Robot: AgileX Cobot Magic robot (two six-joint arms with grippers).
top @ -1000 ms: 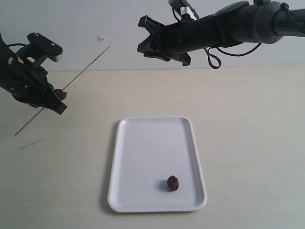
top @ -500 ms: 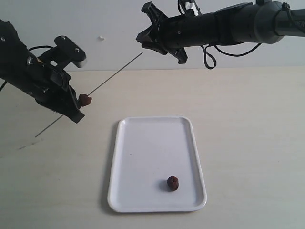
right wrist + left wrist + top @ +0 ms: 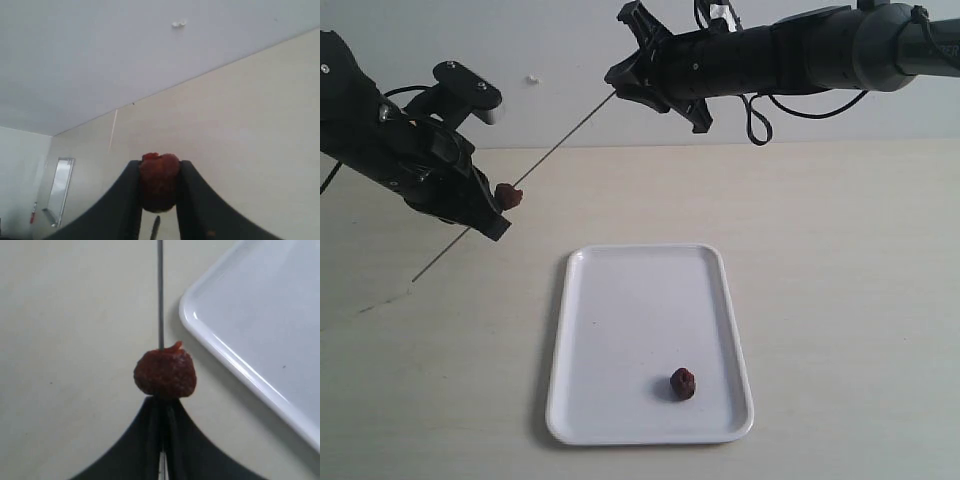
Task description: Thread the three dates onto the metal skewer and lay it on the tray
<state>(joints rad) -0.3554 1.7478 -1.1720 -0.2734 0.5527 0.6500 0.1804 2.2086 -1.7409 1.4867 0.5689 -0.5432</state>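
Left of scene, over the pale beige tabletop (image 3: pixel 840 300): left gripper (image 3: pixel 492 222) is raised off the surface, jaws clamped tight on the metal skewer (image 3: pixel 560 140); skewer is tilted, lower end hanging toward the table at far left, upper end rising to the right; threaded date (image 3: pixel 507 195) sits on the rod, touching the fingertips, seen close up in the wrist view (image 3: pixel 165 374); a thin skewer shadow lies on the table below; right gripper (image 3: pixel 620 85) hangs at the skewer's upper tip, in front of the wall; its jaws pinch the held date (image 3: pixel 159 185) between both fingers; can't tell whether the tip has entered that date; tray (image 3: pixel 650 265) lies flat mid-table, below and right of the skewer, apart from both grippers; loose date (image 3: pixel 683 383) rests inside it near the front right corner; right arm runs off the upper right edge, cables looping under it; surface is matte, faint grain lines; wall (image 3: pixel 570 40) behind is plain off-white, with one small white speck (image 3: pixel 532 78).
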